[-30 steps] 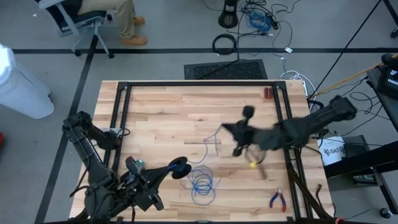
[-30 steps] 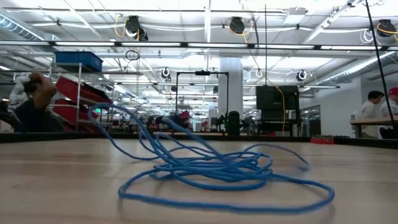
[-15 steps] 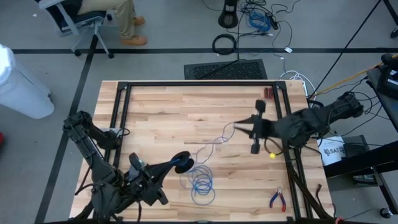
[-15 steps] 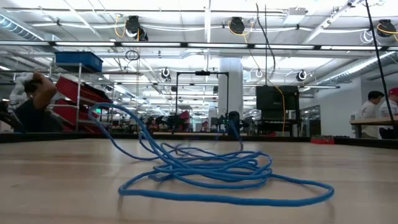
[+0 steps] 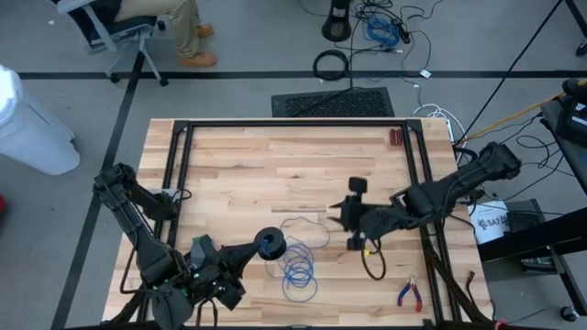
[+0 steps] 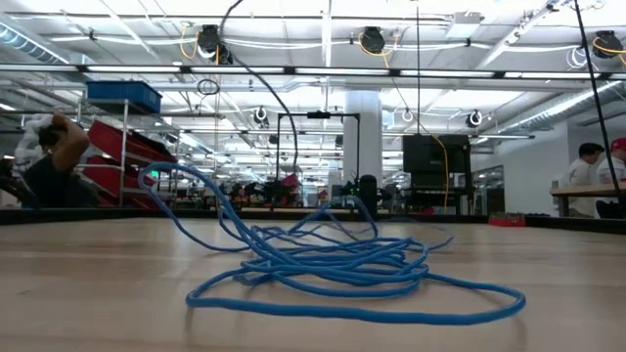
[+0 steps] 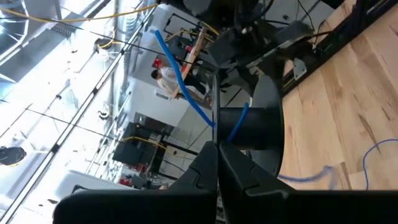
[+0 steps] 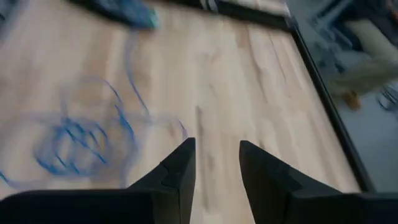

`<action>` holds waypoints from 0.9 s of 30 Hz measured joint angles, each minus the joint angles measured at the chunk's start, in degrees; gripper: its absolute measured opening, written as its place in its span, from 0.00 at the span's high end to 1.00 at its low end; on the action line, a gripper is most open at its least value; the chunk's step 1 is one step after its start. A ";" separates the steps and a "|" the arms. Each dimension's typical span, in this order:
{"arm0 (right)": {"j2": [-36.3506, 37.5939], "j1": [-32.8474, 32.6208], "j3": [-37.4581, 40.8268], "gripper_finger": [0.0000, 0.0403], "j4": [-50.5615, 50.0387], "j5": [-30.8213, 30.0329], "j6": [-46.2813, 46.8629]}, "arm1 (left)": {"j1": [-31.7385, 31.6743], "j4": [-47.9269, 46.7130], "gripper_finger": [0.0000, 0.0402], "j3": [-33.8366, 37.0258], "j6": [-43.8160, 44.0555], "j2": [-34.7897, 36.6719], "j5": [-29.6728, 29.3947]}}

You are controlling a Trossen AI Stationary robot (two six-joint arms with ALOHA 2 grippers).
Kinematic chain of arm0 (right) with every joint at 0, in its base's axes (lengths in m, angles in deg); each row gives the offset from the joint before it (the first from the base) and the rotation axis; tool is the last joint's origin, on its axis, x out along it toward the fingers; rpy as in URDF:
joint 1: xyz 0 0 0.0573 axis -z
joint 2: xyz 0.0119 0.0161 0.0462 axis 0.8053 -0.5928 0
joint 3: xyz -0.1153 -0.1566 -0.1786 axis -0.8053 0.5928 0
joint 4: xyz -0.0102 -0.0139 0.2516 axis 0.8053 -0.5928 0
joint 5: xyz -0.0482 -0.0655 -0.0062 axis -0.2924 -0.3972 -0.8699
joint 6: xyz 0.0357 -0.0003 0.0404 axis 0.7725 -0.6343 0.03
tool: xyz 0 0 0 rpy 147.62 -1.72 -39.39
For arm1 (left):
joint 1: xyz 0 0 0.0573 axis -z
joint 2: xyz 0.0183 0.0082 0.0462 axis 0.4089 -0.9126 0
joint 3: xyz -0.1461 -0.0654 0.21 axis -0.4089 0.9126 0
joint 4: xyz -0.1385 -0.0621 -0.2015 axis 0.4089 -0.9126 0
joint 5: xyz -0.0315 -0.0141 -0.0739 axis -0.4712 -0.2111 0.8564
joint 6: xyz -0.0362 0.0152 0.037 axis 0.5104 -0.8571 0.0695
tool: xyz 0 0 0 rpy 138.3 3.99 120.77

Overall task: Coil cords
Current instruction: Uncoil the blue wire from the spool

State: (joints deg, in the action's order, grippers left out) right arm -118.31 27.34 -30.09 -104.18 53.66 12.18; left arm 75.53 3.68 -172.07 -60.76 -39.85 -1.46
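Right claw (image 5: 352, 213) empty, part open, at three o'clock of blue cord (image 5: 298, 268); left claw (image 5: 269, 244) pinching black spool's rim. Regrip loose tail low, feed onto coil.

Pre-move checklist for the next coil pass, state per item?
1. Left tool shut on the black spool's rim: ok; cord runs out from the spool's core in the left wrist view.
2. Right tool open and empty: ok.
3. Cord's loose end free on the table: ok; a thin loop lies between the bundle and the right tool.
4. Loops stacked into a neat coil: not ok; they sprawl and one arcs up in the low view.
5. Red-handled pliers clear of the cord: ok.
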 joint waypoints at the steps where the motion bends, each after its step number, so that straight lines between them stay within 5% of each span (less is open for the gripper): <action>1: -0.95 -0.95 0.00 0.73 3.62 0.02 -0.87 | 0.00 0.00 1.00 0.00 0.03 0.00 0.00; 14: -18.18 -4.72 -0.02 0.71 51.64 4.26 -20.42 | 0.11 -0.13 1.00 0.00 1.62 0.00 0.63; 27: -20.91 -2.41 -0.02 0.70 56.96 4.61 -22.06 | 0.26 -0.07 1.00 0.00 1.81 -0.02 1.22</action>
State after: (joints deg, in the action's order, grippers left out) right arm -139.21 24.93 -30.11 -47.22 58.26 -9.88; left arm 75.80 3.61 -172.07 -58.94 -39.87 -0.24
